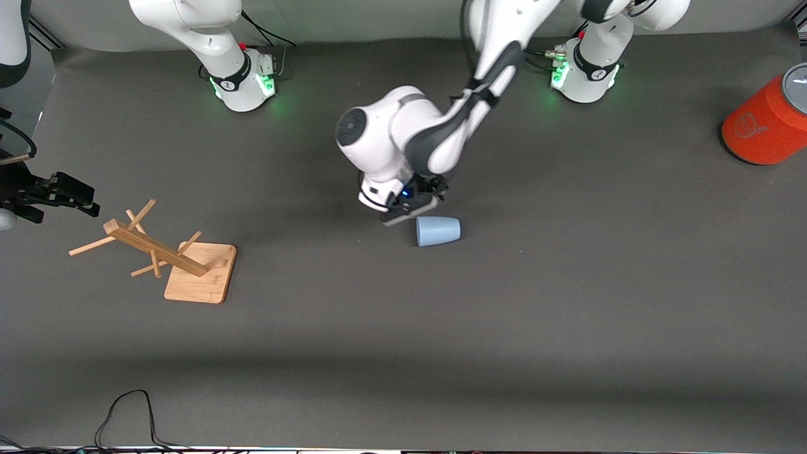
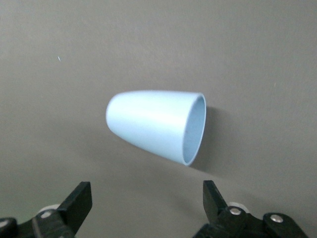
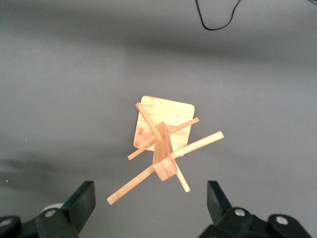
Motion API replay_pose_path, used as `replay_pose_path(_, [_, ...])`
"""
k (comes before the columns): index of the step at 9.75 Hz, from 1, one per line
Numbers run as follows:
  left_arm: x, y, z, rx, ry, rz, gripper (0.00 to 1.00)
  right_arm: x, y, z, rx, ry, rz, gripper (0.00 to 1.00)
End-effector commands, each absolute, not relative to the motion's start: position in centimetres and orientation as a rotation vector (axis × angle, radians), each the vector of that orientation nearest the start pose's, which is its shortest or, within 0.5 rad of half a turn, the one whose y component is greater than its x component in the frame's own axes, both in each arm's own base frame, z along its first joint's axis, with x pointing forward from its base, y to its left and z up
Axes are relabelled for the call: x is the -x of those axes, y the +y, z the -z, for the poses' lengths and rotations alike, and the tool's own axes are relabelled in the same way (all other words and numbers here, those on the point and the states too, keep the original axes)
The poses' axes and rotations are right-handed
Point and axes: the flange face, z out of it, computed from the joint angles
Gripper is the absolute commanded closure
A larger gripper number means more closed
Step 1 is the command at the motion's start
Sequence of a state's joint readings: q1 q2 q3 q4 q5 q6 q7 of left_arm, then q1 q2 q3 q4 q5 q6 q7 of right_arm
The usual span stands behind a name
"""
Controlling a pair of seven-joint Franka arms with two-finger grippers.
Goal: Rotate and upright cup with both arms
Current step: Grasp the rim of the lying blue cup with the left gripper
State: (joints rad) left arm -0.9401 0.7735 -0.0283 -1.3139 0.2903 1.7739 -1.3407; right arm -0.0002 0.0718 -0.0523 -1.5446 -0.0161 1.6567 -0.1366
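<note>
1. The left end effector (image 1: 413, 211) is mostly hidden in the front view beneath its own white wrist; only a dark edge shows, low over the middle of the desk (image 1: 567, 302), just beside the cup.
2. In the left wrist view that left end effector (image 2: 147, 201) stands wide, its two black fingers (image 2: 79, 201) apart with nothing between them, both cut off by the frame's edge.
3. The small pale-blue, handleless tapered plastic cup (image 1: 438, 231) lies on its side on the dark grey desk near its centre, clear of the fingers and not gripped.
4. The cup's (image 2: 157, 125) open rim faces the right arm's end of the desk; what shows of its inside looks empty, though the bottom is hidden.
5. The right end effector (image 1: 57, 195) is up at the desk's edge on the right arm's end, partly cut off by the frame, waiting over the wooden peg rack (image 1: 157, 252) on a square base.
6. The right wrist view shows that right end effector (image 3: 151, 201) wide too, holding nothing, above the wooden peg rack (image 3: 163, 148).
7. A large orange cylinder with a grey lid (image 1: 766, 120) stands tilted at the desk's edge on the left arm's end, partly cropped; its contents cannot be seen.
</note>
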Motion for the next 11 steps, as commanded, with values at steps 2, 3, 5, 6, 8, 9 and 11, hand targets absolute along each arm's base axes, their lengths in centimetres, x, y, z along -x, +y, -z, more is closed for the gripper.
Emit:
replay_pose_path(2, [-43.3,-56.8,-22.8,2.64,-0.417,0.222,0.0,-57.6,-3.1,-60.3,3.177,-0.161,0.07,0.0])
replay_pose_path(3, [-43.5,-56.5,-22.5,2.628,-0.413,0.236,0.0,-57.5,-3.2,-60.2,3.177,-0.156,0.063,0.0])
replay_pose_path(5, [-43.8,-56.1,-22.0,2.61,-0.413,0.235,0.24,-57.5,-3.1,-60.1,3.174,-0.087,0.055,0.0])
replay_pose_path(6, [-43.7,-55.9,-22.1,2.593,-0.416,0.227,0.79,-57.5,-3.1,-60.2,3.173,-0.084,0.055,0.0])
replay_pose_path(8, [-43.8,-55.7,-22.2,2.577,-0.418,0.234,1.0,-57.5,-3.1,-60.1,3.168,-0.025,0.037,0.0])
replay_pose_path(9, [-44.2,-55.5,-22.4,2.575,-0.425,0.245,1.0,-57.7,-2.8,-59.9,3.168,-0.034,0.032,0.0])
replay_pose_path(11, [-44.5,-55.7,-24.4,2.578,-0.423,0.242,1.0,-57.8,-3.1,-60.2,3.169,-0.027,0.041,0.0])
